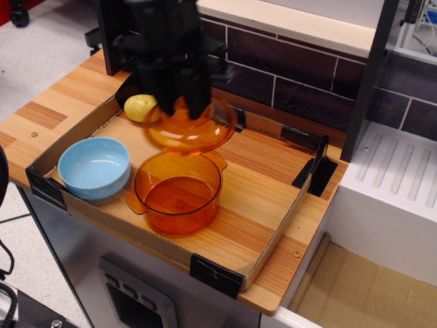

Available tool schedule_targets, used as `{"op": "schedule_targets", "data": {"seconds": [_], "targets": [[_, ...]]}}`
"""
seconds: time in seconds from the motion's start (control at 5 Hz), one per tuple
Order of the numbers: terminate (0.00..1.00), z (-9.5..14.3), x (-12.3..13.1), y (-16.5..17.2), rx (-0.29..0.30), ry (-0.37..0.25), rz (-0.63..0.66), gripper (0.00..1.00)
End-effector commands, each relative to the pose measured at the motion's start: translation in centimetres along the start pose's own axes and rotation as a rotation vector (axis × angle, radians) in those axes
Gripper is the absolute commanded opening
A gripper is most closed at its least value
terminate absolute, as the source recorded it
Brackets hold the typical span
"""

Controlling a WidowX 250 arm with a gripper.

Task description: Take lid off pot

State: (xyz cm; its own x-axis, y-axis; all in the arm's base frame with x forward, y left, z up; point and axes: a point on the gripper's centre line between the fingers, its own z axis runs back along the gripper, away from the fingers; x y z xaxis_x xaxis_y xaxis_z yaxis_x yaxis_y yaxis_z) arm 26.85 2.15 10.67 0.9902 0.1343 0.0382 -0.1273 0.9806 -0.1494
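Note:
The see-through orange pot (179, 197) stands open on the wooden tray, its two small side handles showing. My black gripper (179, 113) is shut on the ring knob of the orange glass lid (189, 130). It holds the lid tilted in the air, above and a little behind the pot, clear of the rim. The knob itself is mostly hidden between the fingers.
A light blue bowl (94, 166) sits left of the pot, nearly touching it. A yellow rounded object (140, 106) lies at the tray's back left. The tray's cardboard wall (280, 232) runs along the right. A dark brick wall and a shelf post stand behind.

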Motion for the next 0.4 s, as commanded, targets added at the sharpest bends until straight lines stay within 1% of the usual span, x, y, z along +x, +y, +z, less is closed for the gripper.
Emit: {"op": "schedule_targets", "data": {"seconds": [0.0,0.2], "targets": [[0.0,-1.2,4.0,-1.7,0.018,-0.056,0.035,0.0],[0.0,-1.9,5.7,-2.8,0.023,-0.066,0.058,0.0]]}}
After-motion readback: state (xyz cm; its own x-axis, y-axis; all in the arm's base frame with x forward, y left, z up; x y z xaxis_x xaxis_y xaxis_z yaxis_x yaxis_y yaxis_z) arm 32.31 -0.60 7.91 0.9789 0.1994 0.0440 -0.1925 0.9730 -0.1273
